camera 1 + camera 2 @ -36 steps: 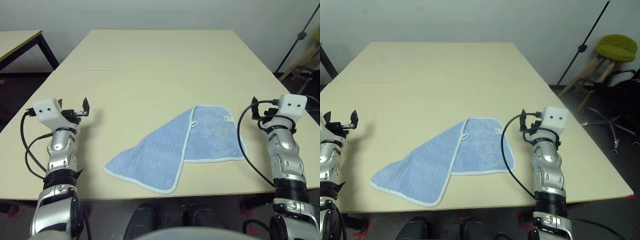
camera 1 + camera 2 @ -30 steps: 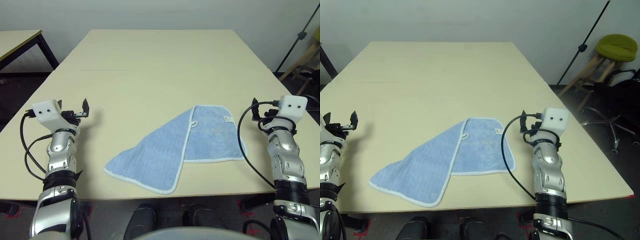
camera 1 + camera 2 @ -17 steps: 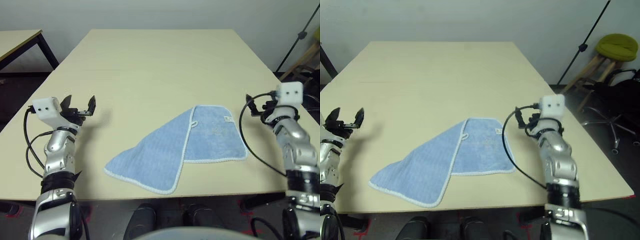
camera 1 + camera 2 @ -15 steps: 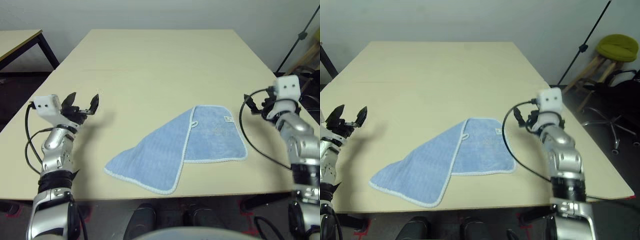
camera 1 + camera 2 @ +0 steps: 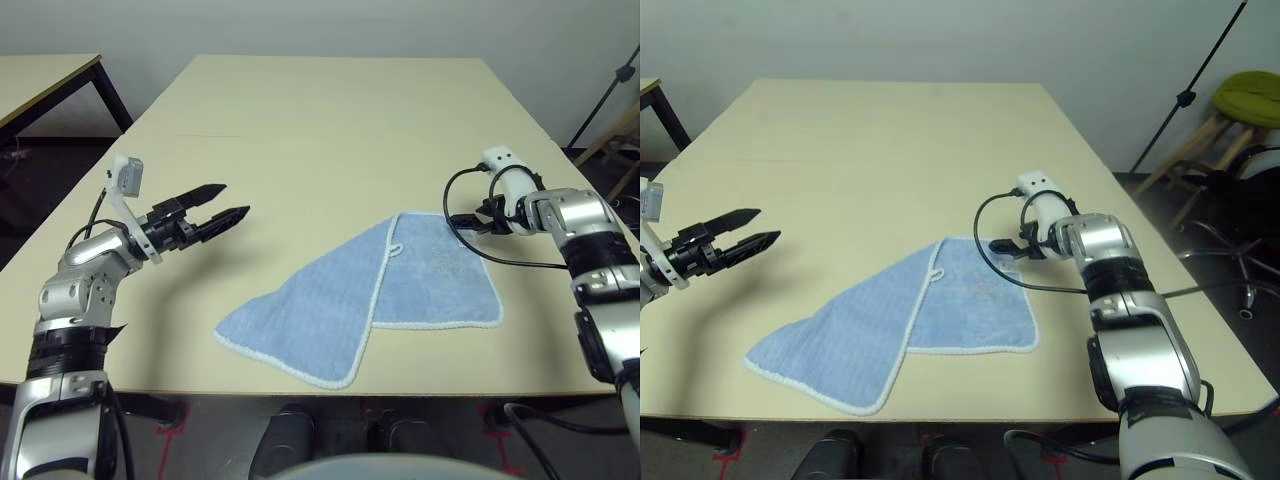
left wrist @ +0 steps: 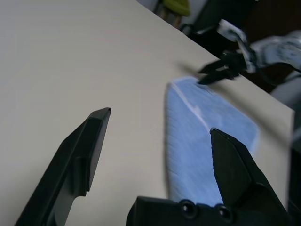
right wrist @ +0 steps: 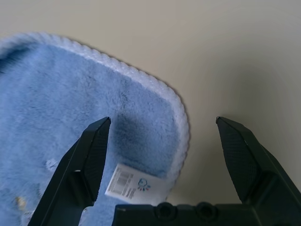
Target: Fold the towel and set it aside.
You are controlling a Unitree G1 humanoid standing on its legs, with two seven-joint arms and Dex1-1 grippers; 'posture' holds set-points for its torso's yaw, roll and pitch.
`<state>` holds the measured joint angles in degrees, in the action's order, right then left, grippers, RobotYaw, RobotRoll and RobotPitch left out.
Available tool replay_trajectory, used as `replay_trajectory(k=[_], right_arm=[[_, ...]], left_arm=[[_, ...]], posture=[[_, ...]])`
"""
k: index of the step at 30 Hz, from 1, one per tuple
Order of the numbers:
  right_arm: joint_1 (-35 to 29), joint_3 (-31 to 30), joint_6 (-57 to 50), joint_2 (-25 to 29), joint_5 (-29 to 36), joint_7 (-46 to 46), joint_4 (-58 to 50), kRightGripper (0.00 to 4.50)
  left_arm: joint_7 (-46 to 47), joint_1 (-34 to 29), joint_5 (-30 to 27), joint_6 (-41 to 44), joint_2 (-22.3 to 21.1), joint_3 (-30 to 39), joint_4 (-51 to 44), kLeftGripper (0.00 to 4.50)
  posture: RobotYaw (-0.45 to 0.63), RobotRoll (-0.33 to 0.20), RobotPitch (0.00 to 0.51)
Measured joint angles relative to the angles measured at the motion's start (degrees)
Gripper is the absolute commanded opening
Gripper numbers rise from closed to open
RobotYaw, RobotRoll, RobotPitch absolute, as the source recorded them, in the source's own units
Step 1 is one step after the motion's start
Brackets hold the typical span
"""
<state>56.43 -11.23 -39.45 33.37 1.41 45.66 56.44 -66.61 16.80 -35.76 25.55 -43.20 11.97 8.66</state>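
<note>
Left eye view, towel: the light-blue towel (image 5: 365, 300) lies on the beige table (image 5: 330, 120) at lower centre of the frame, one part folded over the other along a white-edged seam.
Towel long axis: it runs from the lower left of the frame up to the right, so the far right corner with the small white label (image 7: 136, 184) is its upper-right end.
Right claw: the right claw (image 5: 1002, 246) sits at centre right of the right eye view, tilted down toward that labelled corner; both black fingers (image 7: 91, 155) are spread wide with nothing between them.
Right wrist view: the corner's white stitched edging (image 7: 181, 125) lies between the spread fingers, the label just inside it; contact with the cloth cannot be told.
Left claw: the left claw (image 5: 228, 202) is at middle left of the left eye view, pointing roughly level toward the towel, jaws parted and empty, well apart from the cloth.
Nearer arm: the right one, judged by how close its tips stand to the corner.
Key relation: the towel's near left end lies to the lower right of the left claw, across bare table.
Step, as a judgement: likely a reach for the corners, fold not yet begun by these claws.
</note>
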Motion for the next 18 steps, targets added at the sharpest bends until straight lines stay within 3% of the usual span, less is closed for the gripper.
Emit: replay_trajectory(k=[5, 12, 17, 18], right_arm=[[1.77, -0.13, 4.00, -2.12, -2.54, -0.21, 6.96, 4.50], [2.11, 1.62, 6.79, -4.14, -3.79, -2.26, 11.44, 2.14], [2.32, 2.16, 6.68, -4.47, -3.80, -1.45, 11.72, 0.20], [2.33, 2.21, 6.62, -4.47, -3.81, -1.19, 11.73, 0.01]], left_arm=[[-2.47, -3.56, -0.39, 3.87, -1.03, -1.72, -5.88, 4.43], [-4.65, -8.10, -1.34, 7.50, -2.25, -3.85, -13.67, 4.50], [-6.26, -9.90, -0.83, 7.12, -3.02, -5.29, -15.41, 4.50], [-6.60, -10.01, -0.67, 6.75, -3.11, -5.58, -15.40, 4.50]], posture=[[0.16, 0.000, 0.000], [0.17, 0.000, 0.000], [0.17, 0.000, 0.001], [0.17, 0.000, 0.001]])
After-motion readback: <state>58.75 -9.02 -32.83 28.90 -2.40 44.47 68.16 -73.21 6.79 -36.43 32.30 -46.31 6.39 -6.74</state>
